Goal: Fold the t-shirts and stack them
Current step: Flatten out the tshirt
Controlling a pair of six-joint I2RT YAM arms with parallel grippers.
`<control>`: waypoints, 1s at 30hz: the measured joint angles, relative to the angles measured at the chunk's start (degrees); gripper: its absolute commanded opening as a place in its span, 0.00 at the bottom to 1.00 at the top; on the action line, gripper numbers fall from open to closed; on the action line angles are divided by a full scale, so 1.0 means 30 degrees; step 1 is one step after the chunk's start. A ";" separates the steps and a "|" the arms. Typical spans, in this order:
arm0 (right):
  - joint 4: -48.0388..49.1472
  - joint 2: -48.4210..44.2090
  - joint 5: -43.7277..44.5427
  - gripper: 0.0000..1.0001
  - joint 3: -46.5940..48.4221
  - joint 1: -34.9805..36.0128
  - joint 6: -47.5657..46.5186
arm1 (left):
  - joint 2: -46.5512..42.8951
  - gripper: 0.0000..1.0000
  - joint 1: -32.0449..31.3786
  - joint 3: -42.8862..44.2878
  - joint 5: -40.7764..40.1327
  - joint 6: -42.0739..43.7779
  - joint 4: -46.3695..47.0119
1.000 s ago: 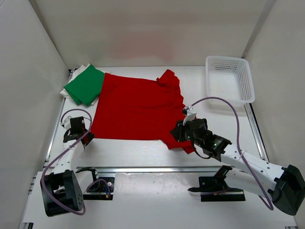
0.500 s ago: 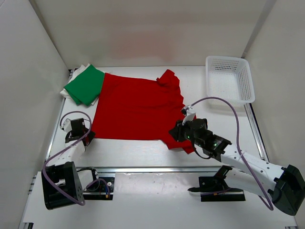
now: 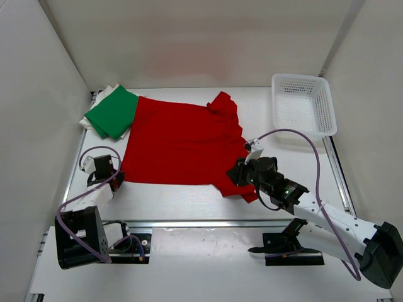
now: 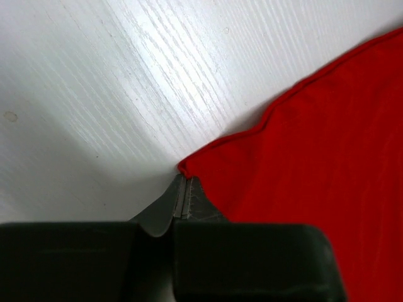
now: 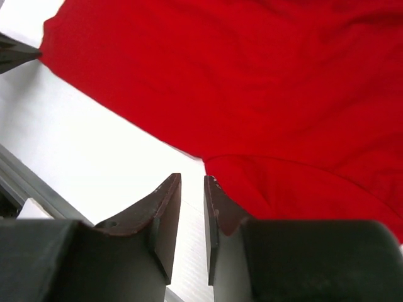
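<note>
The red t-shirt (image 3: 179, 141) lies spread flat across the middle of the table. A folded green t-shirt (image 3: 113, 113) rests on the white t-shirt (image 3: 108, 91) at the back left. My left gripper (image 3: 117, 180) is at the red shirt's near left hem corner. In the left wrist view my left gripper (image 4: 182, 189) is shut, with the corner of the red t-shirt (image 4: 315, 138) pinched at its tips. My right gripper (image 3: 232, 176) hovers at the near right sleeve. In the right wrist view my right gripper (image 5: 192, 181) stands narrowly open over bare table, the red t-shirt (image 5: 252, 82) beside its right finger.
A white lattice basket (image 3: 301, 78) stands at the back right. White walls close in the table on three sides. A metal rail (image 3: 189, 223) runs along the near edge in front of the arm bases.
My left gripper closed on the red shirt's hem corner. The right gripper has shifted slightly to the right by the sleeve.
</note>
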 measured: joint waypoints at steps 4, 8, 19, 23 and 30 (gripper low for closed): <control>-0.0721 -0.0335 0.0357 0.32 -0.0539 -0.1297 0.0852 | -0.0670 0.00 -0.0408 0.0087 -0.0423 0.0597 -0.0503; -0.2237 -0.1086 0.0466 0.39 -0.1603 -0.3650 0.2091 | -0.1858 0.00 -0.2025 0.1326 -0.0998 0.1574 -0.1311; -0.3883 0.0240 0.0874 0.51 -0.2433 -0.9209 0.3300 | -0.4991 0.00 -0.4291 0.2266 0.0240 0.3402 -0.1727; -0.2448 0.3177 0.0153 0.51 -0.2492 -1.1001 0.3126 | -0.5275 0.00 -0.6003 0.1887 0.0714 0.3483 -0.1326; 0.0714 0.5734 -0.1967 0.10 -0.2047 -1.1060 0.2783 | -0.4605 0.00 -0.6186 0.0663 0.1712 0.3126 -0.0102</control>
